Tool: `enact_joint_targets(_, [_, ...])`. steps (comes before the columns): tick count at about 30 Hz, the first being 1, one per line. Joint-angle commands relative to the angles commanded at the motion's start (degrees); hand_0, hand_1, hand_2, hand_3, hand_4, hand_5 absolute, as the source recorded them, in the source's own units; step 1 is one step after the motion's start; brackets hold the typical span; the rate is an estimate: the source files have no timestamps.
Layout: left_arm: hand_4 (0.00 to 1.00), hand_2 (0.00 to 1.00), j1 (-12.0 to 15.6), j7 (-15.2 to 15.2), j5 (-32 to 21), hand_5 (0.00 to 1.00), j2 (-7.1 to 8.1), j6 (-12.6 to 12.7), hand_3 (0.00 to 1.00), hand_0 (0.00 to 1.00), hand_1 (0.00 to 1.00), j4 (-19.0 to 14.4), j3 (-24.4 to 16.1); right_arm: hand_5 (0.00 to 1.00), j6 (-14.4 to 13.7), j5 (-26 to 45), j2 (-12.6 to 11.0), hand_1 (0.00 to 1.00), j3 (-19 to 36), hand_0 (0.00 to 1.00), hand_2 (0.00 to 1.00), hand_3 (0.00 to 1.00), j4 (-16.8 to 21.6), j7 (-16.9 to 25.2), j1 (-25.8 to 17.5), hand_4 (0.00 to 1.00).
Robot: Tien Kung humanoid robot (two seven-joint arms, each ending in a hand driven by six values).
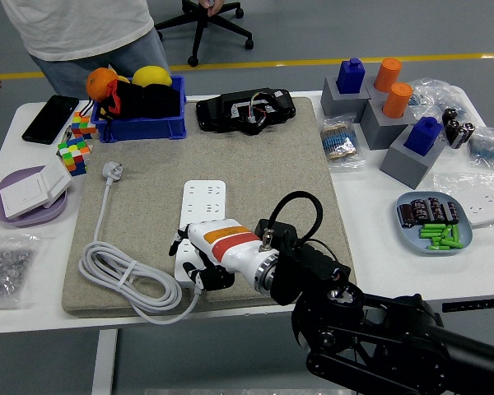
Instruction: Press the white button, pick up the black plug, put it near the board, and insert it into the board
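On the white bench (370,193), a grey mat (272,164) carrying the white board (203,202), with the right hand (204,251) lying over its near end, fingers (181,239) curled down on the surface, holding nothing. Behind, a blue bin (140,127) of fruit and dark items; right, a plate (407,226) of green pieces. Black plug hidden by the arm.

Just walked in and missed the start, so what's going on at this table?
The robot's right hand is down over the near end of the white power strip on the grey mat, about where its button would be; the hand hides that spot, so contact can't be confirmed. The black plug isn't clearly visible. The strip's own white plug lies unplugged on the mat. A person stands at the far side, touching nothing.
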Motion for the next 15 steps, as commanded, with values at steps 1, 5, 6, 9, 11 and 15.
enact_joint_targets(1, [0.583, 0.642, 0.0, 0.0, 0.0, 0.027, 0.01, 0.0, 0.686, 0.651, 0.643, 0.0, 0.0, 0.002, 0.1, -0.3, 0.0, 0.002, -0.2, 0.002, 0.093, 0.659, -0.8, -0.3, 0.4, 0.332])
enact_joint_targets(5, [0.583, 0.641, 0.0, 0.0, -0.2, 0.027, 0.0, 0.0, 0.686, 0.651, 0.643, 0.0, 0.0, 0.002, 0.8, -0.7, 0.0, 0.002, -0.6, 0.002, 0.093, 0.688, -2.8, -1.3, 0.7, 0.319])
enact_joint_targets(6, [0.583, 0.641, 0.0, 0.0, -0.2, 0.027, -0.01, 0.0, 0.686, 0.651, 0.643, 0.0, 0.0, 0.002, 1.0, -0.7, 0.0, 0.002, -0.7, 0.002, 0.093, 0.688, -3.0, -1.5, 0.7, 0.319])
enact_joint_targets(9, [0.583, 0.641, 0.1, 0.1, 0.1, 0.027, -0.01, 0.0, 0.686, 0.651, 0.643, 0.0, -0.3, 0.002, 2.0, -0.2, 0.0, 0.002, -1.0, 0.002, 0.093, 0.688, -3.3, -2.4, 0.5, 0.319])
enact_joint_targets(11, [0.582, 0.641, 0.1, 0.1, 0.1, 0.027, 0.02, 0.0, 0.685, 0.651, 0.643, 0.0, -0.3, 0.002, 2.7, 0.2, 0.0, 0.002, -1.2, 0.002, 0.091, 0.709, -3.2, -3.0, 0.4, 0.297])
enact_joint_targets(15, [0.582, 0.641, 0.2, 0.1, 0.2, 0.027, 0.04, 0.0, 0.685, 0.651, 0.643, 0.0, -0.3, 0.002, 3.2, 0.3, 0.0, 0.002, -1.4, 0.002, 0.091, 0.709, -3.2, -3.3, 0.3, 0.297])
